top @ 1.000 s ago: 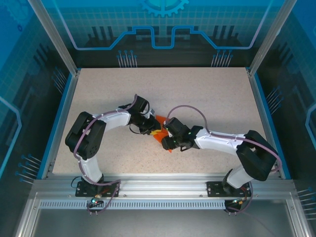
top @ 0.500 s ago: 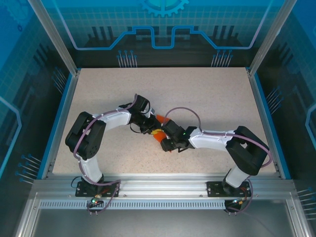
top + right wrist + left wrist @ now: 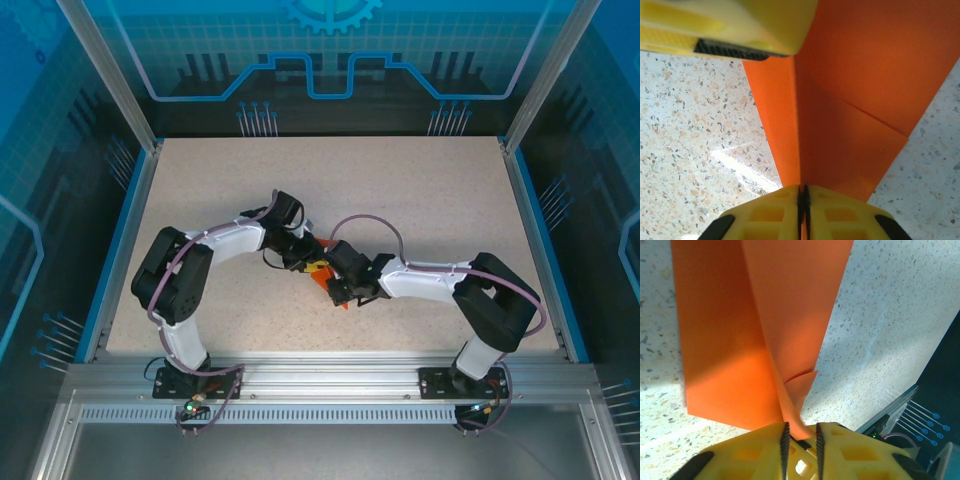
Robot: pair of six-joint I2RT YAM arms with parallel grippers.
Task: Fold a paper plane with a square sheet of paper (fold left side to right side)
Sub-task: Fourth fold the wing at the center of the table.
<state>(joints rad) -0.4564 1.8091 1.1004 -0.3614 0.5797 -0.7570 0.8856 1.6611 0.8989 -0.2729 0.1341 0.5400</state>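
Observation:
The square sheet of paper (image 3: pixel 322 281) is bright orange and partly folded, and it lies mid-table between both grippers. In the left wrist view the paper (image 3: pixel 755 330) rises in a raised flap whose lower tip runs into the narrow gap of my left gripper (image 3: pixel 801 426). Its yellow fingers (image 3: pixel 745 450) stand slightly apart around that tip. In the right wrist view my right gripper (image 3: pixel 803 189) is shut on the upright crease of the paper (image 3: pixel 850 100). Seen from above, the left gripper (image 3: pixel 310 262) and right gripper (image 3: pixel 335 285) nearly touch over the sheet.
The left gripper's yellow finger (image 3: pixel 730 25) hangs close above the paper in the right wrist view. Speckled beige tabletop (image 3: pixel 420 190) surrounds the sheet, bounded by blue rails (image 3: pixel 122 250) and an aluminium frame (image 3: pixel 320 385) at the near edge.
The right gripper has closed onto the paper's crease, and its arm has drawn a little to the left. The left gripper has stayed at the paper, with its jaws slightly wider.

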